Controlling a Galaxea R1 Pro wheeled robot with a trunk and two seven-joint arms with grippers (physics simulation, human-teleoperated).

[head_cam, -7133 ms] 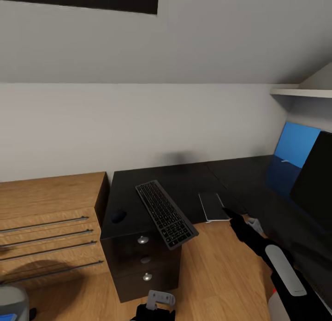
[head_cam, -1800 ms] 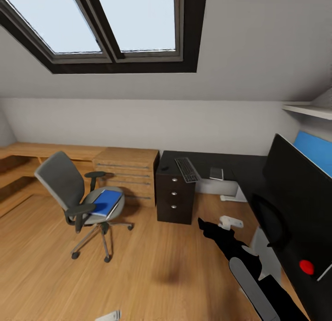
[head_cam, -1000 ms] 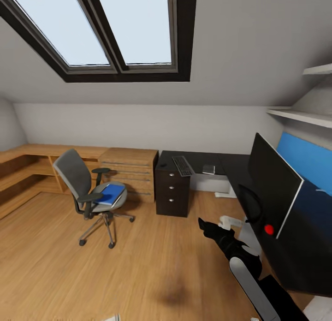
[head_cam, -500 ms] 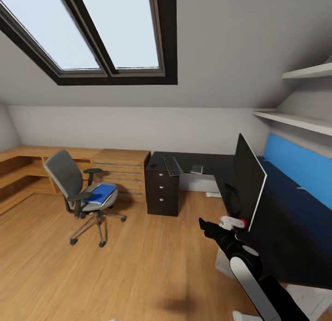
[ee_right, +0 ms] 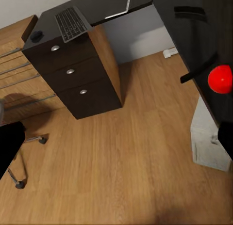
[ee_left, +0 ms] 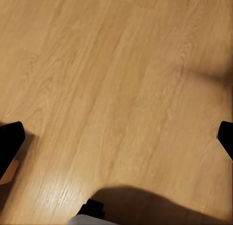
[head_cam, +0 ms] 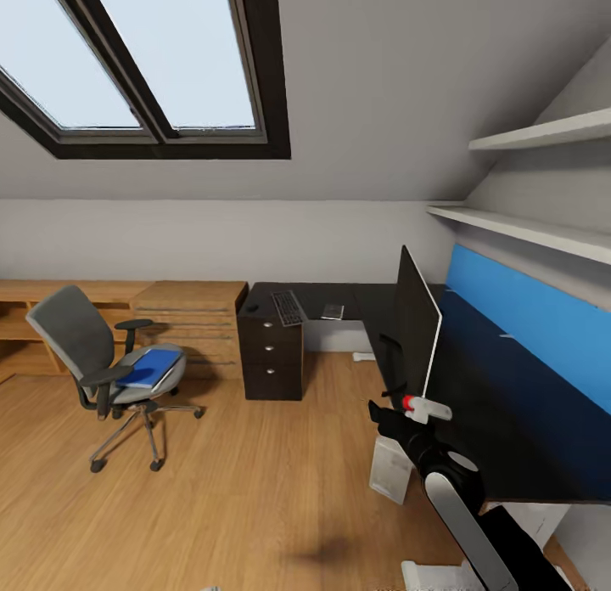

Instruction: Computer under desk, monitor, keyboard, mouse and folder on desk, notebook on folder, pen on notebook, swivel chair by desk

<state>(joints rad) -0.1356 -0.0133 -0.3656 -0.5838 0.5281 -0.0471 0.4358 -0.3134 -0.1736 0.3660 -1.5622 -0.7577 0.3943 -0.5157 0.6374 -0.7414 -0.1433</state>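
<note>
The grey swivel chair (head_cam: 89,357) stands on the floor at the left with the blue folder (head_cam: 149,368) on its seat. On the black desk (head_cam: 518,421), the keyboard (head_cam: 287,307) and the mouse (head_cam: 252,306) lie above the drawer unit (ee_right: 73,72), and a grey notebook further right. The monitor (head_cam: 415,328) stands edge-on on the desk's right wing. The white computer (head_cam: 391,470) sits under the desk. My right gripper (head_cam: 379,414) hangs open near the monitor's red dot (ee_right: 221,78). My left gripper (ee_left: 116,137) is open over bare floor. The pen is out of view.
Light-wood cabinets (head_cam: 191,319) line the wall between chair and desk. White shelves (head_cam: 526,226) and a blue panel (head_cam: 535,311) sit above the desk's right wing. Open wood floor (head_cam: 255,489) lies between me and the chair.
The whole view has kept sliding left as the camera turned right, so chair and drawers sit further left and more of the desk's right wing shows. Both grippers stay open.
</note>
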